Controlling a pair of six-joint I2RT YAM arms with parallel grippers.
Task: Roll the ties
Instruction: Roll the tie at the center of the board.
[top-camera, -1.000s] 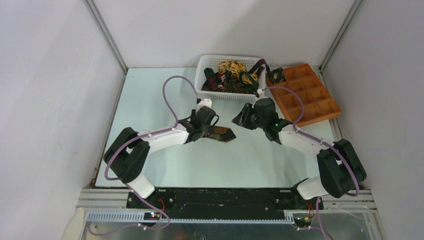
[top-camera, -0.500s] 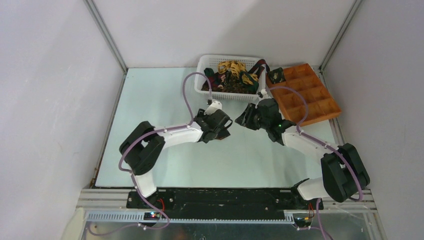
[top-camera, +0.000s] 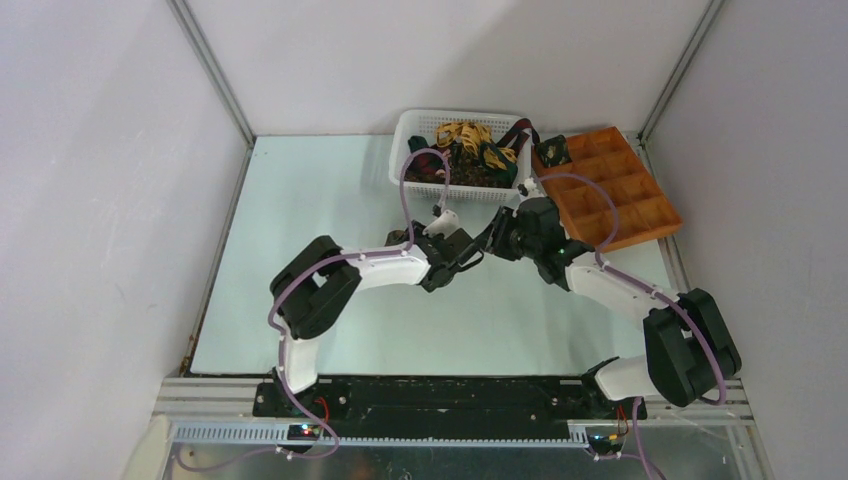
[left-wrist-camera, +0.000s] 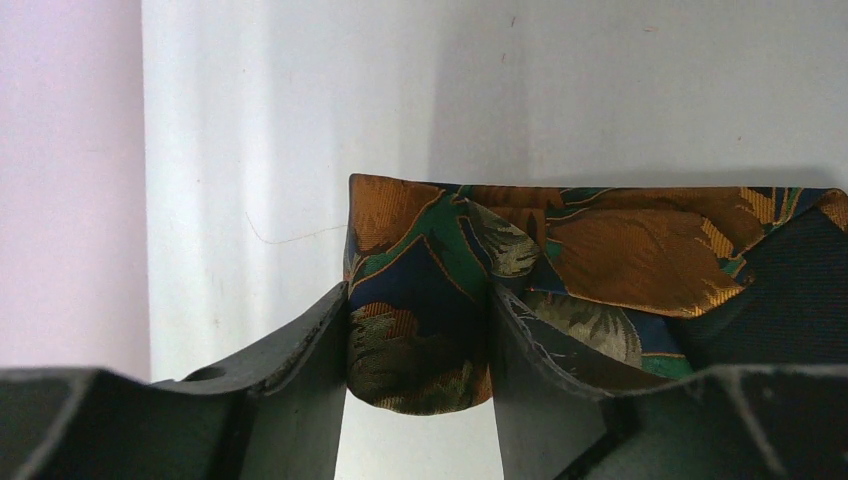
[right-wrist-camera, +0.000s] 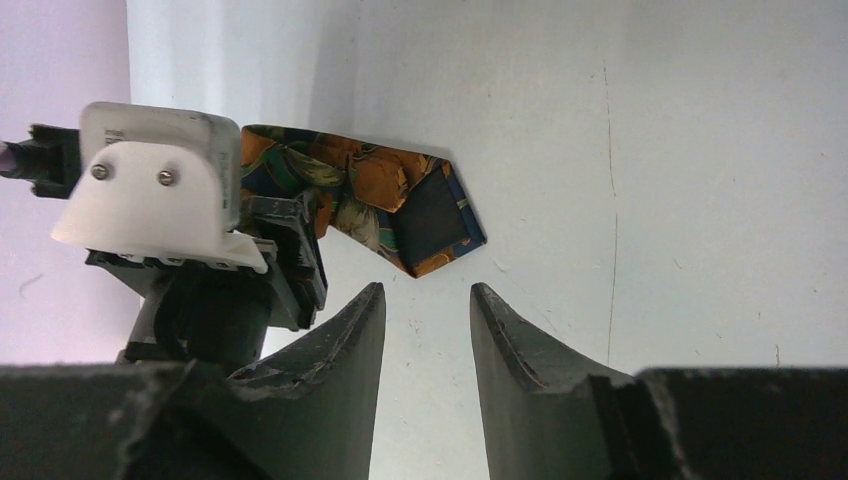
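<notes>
A green, brown and orange patterned tie (left-wrist-camera: 620, 240) lies on the table. Its rolled part sits between the fingers of my left gripper (left-wrist-camera: 418, 295), which is part open around it. The wide pointed end (right-wrist-camera: 430, 225) stretches out flat toward my right gripper (right-wrist-camera: 428, 292), which hovers open and empty just short of that tip. In the top view the left gripper (top-camera: 462, 258) and right gripper (top-camera: 495, 240) nearly meet at mid-table, and the tie is mostly hidden beneath them.
A white plastic basket (top-camera: 450, 190) with several loose ties stands at the back centre. To its right is an orange-brown compartment tray (top-camera: 640, 215), with one dark rolled tie (top-camera: 553, 150) in its far-left compartment.
My left arm has swung right and farther out with the tie, closing up to the right gripper. The flat part of the tie, seen earlier from above, is now covered.
</notes>
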